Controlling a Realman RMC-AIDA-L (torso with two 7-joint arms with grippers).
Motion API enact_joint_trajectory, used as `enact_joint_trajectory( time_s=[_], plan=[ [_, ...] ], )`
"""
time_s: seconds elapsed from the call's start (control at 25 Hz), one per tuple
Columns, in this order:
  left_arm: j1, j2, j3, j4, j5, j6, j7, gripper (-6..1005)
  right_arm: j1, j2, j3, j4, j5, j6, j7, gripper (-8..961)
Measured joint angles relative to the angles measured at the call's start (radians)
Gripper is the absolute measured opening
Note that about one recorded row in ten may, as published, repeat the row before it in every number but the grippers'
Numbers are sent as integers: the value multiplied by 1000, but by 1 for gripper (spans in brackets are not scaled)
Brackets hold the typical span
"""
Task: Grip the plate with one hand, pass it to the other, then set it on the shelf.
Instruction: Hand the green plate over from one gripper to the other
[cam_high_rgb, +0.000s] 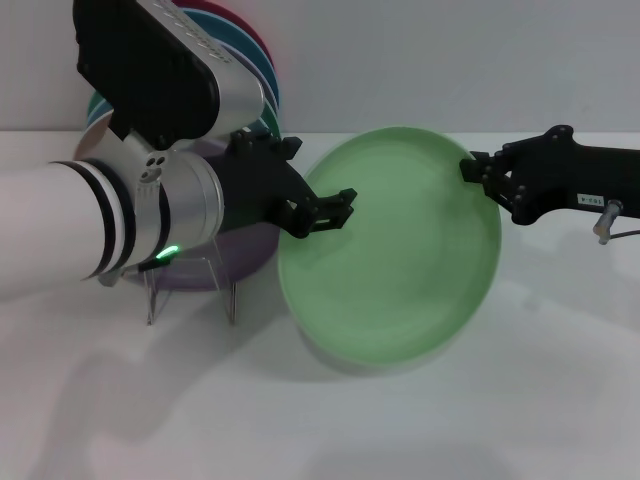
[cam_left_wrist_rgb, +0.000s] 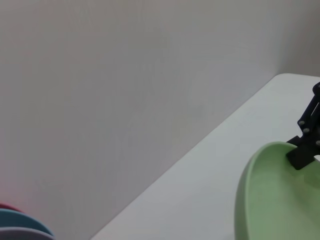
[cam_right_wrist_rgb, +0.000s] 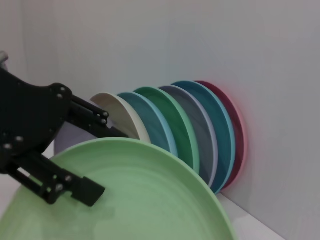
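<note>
The pale mint-green plate (cam_high_rgb: 400, 260) hangs tilted above the table between my two arms. My left gripper (cam_high_rgb: 322, 212), on the bulky black-and-white striped arm with a green light, is closing on the plate's left rim. It also shows in the right wrist view (cam_right_wrist_rgb: 75, 187), with one finger on the plate's (cam_right_wrist_rgb: 150, 200) inner face. My right gripper (cam_high_rgb: 478, 172), slim and black, clamps the plate's right rim. It also shows in the left wrist view (cam_left_wrist_rgb: 300, 157) on the plate's (cam_left_wrist_rgb: 270, 200) edge. The clear plastic and wire shelf (cam_high_rgb: 190, 285) stands under my left arm.
A purple plate (cam_high_rgb: 245, 262) rests at the shelf, behind my left gripper. A row of upright coloured plates (cam_right_wrist_rgb: 200, 130) leans against the back wall, also in the head view (cam_high_rgb: 262, 70). The white table (cam_high_rgb: 420, 430) spreads in front.
</note>
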Motion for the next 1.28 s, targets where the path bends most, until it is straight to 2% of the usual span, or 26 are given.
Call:
enact_joint_trajectory(
  time_s=[0.24, 0.44, 0.88, 1.0, 1.28],
  plan=[
    [4, -2, -8, -4, 2, 3, 50, 742, 4, 1, -2, 0, -1, 0, 0, 99],
    [-3, 0, -8, 2, 2, 2, 68, 506, 9, 1, -3, 0, -1, 0, 0, 103],
    [-2, -1, -2, 24, -4, 50, 116, 300, 13, 4, -3, -6, 7, -1, -14, 113],
    [7, -2, 5, 25, -6, 90, 134, 105, 10, 5, -1, -18, 27, -2, -25, 115],
    [8, -1, 12, 16, -15, 111, 168, 86, 8, 3, 1, -63, 128, 8, -27, 122]
  ],
)
